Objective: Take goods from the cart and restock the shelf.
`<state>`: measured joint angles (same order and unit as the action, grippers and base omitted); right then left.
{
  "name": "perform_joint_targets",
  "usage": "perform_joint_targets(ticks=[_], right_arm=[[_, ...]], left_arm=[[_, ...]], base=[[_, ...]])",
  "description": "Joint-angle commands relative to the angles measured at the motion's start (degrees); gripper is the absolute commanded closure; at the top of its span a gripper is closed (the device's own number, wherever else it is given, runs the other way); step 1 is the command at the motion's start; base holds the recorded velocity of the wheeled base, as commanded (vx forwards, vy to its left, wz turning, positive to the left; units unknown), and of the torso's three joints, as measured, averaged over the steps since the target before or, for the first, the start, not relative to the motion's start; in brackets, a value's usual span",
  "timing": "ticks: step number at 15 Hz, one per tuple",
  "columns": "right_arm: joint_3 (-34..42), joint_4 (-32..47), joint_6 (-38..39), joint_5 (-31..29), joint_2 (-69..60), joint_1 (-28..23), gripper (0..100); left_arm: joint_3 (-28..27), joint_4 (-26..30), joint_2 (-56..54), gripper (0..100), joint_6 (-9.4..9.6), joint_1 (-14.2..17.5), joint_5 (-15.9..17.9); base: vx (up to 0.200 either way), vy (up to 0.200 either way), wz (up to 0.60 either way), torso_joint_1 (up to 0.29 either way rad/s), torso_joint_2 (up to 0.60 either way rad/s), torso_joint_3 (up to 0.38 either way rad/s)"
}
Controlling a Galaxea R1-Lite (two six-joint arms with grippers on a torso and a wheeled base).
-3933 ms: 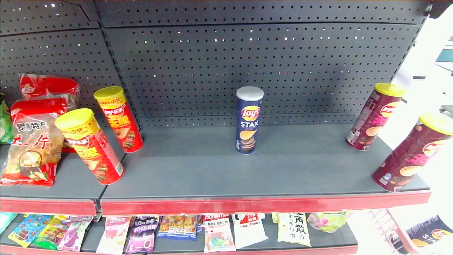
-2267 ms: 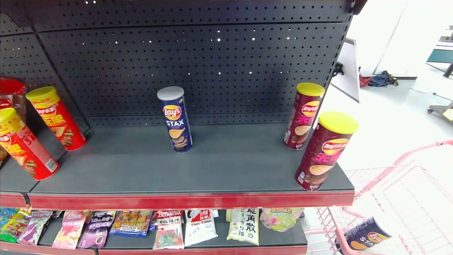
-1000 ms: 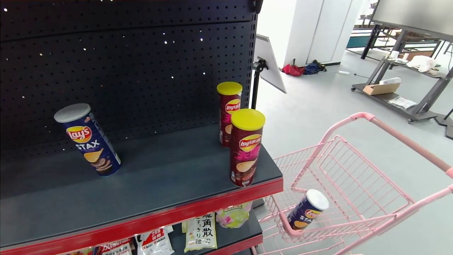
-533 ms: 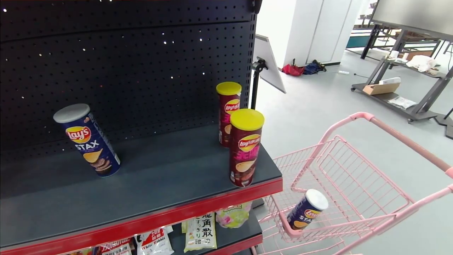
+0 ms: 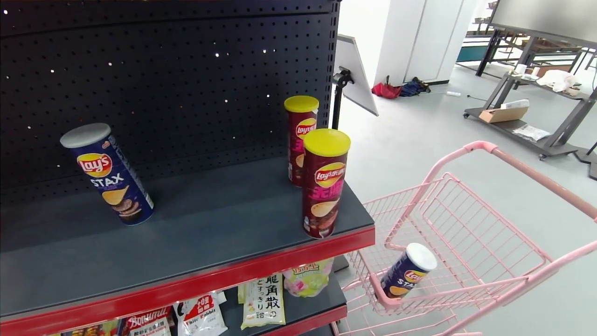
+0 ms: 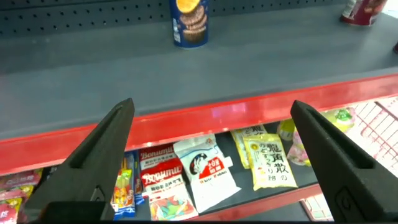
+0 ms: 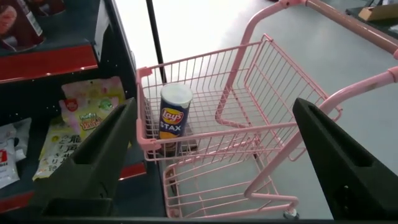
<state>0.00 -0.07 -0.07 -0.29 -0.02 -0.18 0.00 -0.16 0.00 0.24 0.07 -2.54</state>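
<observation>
Jaws: our left jaws and right jaws both gape wide, holding nothing | we see one blue can leaning in the pink cart, at its end by the shelf | on the shelf a second blue can, a front maroon can and a rear maroon can stand.

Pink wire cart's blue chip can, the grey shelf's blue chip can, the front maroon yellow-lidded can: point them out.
Blue can in cart [image 7: 173, 115]: right wrist view, its label.
Blue can on shelf [image 5: 109, 179]: head view, mid-body.
Front maroon can [image 5: 325, 186]: head view, its label.
</observation>
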Motion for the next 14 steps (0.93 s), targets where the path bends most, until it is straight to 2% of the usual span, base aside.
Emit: perform_joint_targets(ticks=[1,14], right_arm=[[0.00,-0.01,-0.01,0.03,0.02,0.01,0],[0.00,-0.01,-0.01,0.03,0.02,0.01,0]], left_arm=[[0.00,-0.02,0.00,0,0.02,0.01,-0.01],[0.00,-0.02,0.00,0,-0.07,0.01,-0.01]], base=[[0.000,0.000,0.00,-0.134,0.34,0.207],[0.000,0.000,0.00,-0.143,0.37,0.223]])
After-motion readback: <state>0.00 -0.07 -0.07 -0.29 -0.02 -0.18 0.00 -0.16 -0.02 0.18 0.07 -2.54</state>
